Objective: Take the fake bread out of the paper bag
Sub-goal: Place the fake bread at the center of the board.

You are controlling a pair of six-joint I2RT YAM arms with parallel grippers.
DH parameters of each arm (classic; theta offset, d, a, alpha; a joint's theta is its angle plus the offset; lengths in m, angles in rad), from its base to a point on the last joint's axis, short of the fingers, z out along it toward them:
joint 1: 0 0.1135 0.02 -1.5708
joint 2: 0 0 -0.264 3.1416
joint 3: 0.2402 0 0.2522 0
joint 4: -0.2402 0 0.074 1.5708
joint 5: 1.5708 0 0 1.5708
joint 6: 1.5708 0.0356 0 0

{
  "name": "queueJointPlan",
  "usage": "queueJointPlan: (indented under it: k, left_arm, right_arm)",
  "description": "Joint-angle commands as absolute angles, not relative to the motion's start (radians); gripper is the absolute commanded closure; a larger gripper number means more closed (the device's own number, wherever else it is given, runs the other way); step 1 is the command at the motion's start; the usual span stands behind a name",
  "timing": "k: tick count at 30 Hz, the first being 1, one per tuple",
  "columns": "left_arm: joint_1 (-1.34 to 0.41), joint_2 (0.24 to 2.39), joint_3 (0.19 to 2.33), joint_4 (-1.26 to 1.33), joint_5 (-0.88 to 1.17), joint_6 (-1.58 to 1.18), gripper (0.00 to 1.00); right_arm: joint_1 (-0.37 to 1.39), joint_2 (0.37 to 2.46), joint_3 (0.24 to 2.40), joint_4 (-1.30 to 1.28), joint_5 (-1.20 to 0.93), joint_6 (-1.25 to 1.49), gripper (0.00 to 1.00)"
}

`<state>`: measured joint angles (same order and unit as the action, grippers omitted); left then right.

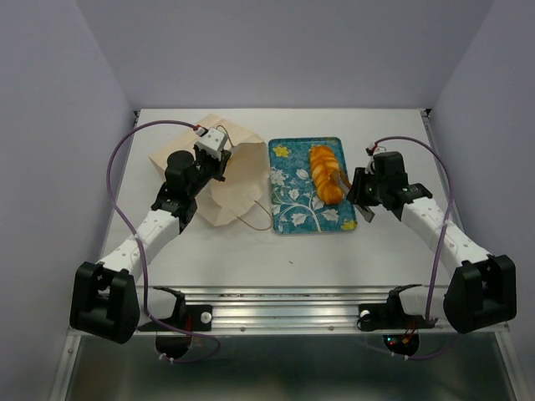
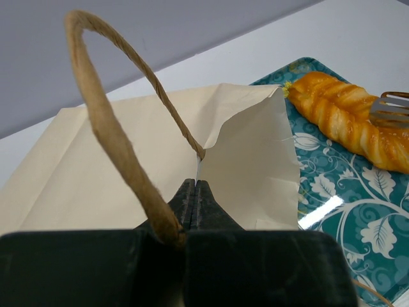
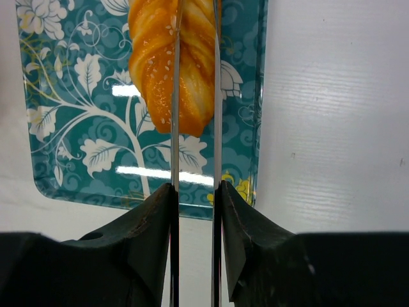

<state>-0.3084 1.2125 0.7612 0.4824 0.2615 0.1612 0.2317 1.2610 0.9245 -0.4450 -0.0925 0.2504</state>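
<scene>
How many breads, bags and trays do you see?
Bread: 1
Bag: 1
Tray: 1
Total: 3

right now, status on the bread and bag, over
Left gripper shut on paper bag rim. Right gripper jaws slightly apart over braided loaf on tray, grip unclear. Bag's inside hidden; no blocker seen.
</scene>
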Motion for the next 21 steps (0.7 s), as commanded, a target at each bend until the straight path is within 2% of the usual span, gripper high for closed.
queueJointPlan:
  k: [1,4,6,7,10,16,21]
  left_arm:
    - [-0.316,1.169,0.772,0.543,0.272,0.17,1.0]
    - [-0.314,1.163,0.769,0.543,0.278,0.17,1.0]
    - [-0.316,1.16,0.77,0.543,0.276,0.17,1.0]
    - [-0.316,1.16,0.77,0.542,0.275,0.172,1.0]
    - [-0.316,1.155,0.769,0.541,0.273,0.173,1.0]
    - [-0.314,1.157,0.769,0.54,0.278,0.173,1.0]
    - [-0.316,1.149,0.769,0.535,0.281,0.178,1.0]
  right_arm:
    - [0.227,1.2,0.901,-0.362,-0.08,0.288,0.96]
    - [0.227,1.178,0.881,-0.364,-0.086,0.302,0.88]
    - [0.227,1.172,0.873,-0.362,-0.11,0.308,0.72]
    - [0.227,1.17,0.873,-0.364,-0.113,0.313,0.67]
    - [0.227,1.166,0.877,-0.364,-0.1,0.321,0.59]
    - [0.227,1.157,0.903,-0.377,-0.06,0.322,0.49]
    - [0.227,1.151,0.914,-0.393,-0.054,0.319,0.47]
